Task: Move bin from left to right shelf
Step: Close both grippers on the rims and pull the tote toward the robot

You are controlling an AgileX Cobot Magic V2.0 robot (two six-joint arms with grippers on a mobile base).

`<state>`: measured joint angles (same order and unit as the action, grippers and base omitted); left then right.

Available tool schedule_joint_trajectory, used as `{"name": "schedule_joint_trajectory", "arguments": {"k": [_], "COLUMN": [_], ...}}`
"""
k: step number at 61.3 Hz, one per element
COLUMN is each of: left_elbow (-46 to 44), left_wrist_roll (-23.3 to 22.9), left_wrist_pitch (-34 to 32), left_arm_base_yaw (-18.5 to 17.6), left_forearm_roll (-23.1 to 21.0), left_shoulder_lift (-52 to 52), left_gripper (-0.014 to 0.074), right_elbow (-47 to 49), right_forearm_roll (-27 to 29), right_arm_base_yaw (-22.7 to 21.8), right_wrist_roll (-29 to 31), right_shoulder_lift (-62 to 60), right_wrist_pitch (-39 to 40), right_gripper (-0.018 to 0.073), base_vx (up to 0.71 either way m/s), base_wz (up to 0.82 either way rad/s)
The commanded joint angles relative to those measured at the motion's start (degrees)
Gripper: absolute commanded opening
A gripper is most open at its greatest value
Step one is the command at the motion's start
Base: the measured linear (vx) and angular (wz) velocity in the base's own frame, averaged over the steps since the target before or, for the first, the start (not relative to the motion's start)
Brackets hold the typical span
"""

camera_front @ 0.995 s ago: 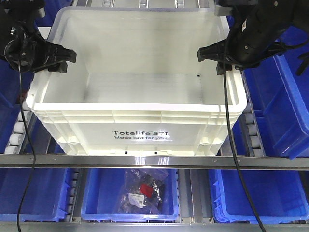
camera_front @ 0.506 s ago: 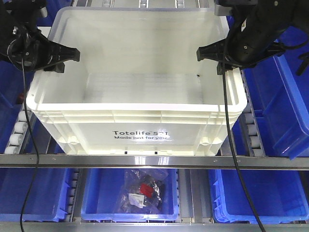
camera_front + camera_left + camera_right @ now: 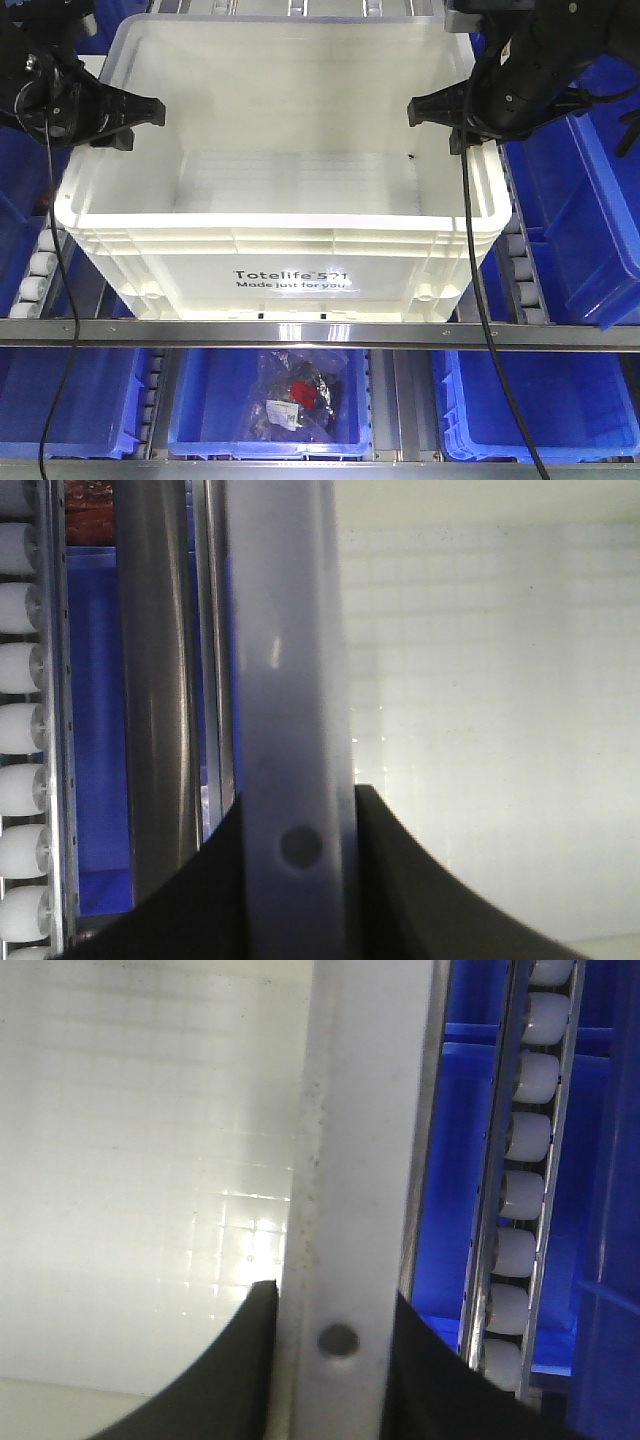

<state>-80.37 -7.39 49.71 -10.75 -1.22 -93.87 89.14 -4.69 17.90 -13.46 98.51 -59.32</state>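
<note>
Our left gripper point(image 3: 143, 125) had crept up and inward, then settled. It and our right gripper point(image 3: 432, 128) each pinched a side rim of the bin point(image 3: 290, 200), which sat unmoved on its shelf point(image 3: 320, 335). We judged it ready to lift.

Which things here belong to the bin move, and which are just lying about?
In the job: white bin; left gripper and right gripper, each clamped over a side rim of it.
Lying about: blue bins; bagged parts in one of them; shelf rollers.
</note>
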Motion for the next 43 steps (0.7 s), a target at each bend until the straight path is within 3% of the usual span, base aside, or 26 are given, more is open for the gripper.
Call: {"name": "schedule_joint_trajectory", "arguments": {"k": [1, 43], "left_elbow": [-1.92, -1.99], "left_wrist_roll": [0.53, 0.66], "left_wrist_pitch": [-2.05, -0.92], "left_arm_base_yaw": [-0.06, -0.06], "left_forearm_roll": [-1.16, -3.72], "left_shoulder_lift": [2.93, 13.30], "left_gripper": [0.0104, 0.0104], "right_elbow": [2.01, 2.01], "right_forearm_roll": [-1.23, -0.20], "right_arm_base_yaw": [-0.33, -0.33], "right_wrist_roll": [0.81, 0.81], "right_shoulder_lift": [-4.82, -13.46], "right_wrist_pitch": [3.37, 2.82], "right_gripper": [0.0000, 0.0001], "base_vx": [0.00, 0.00], "base_wz": [0.00, 0.00]}}
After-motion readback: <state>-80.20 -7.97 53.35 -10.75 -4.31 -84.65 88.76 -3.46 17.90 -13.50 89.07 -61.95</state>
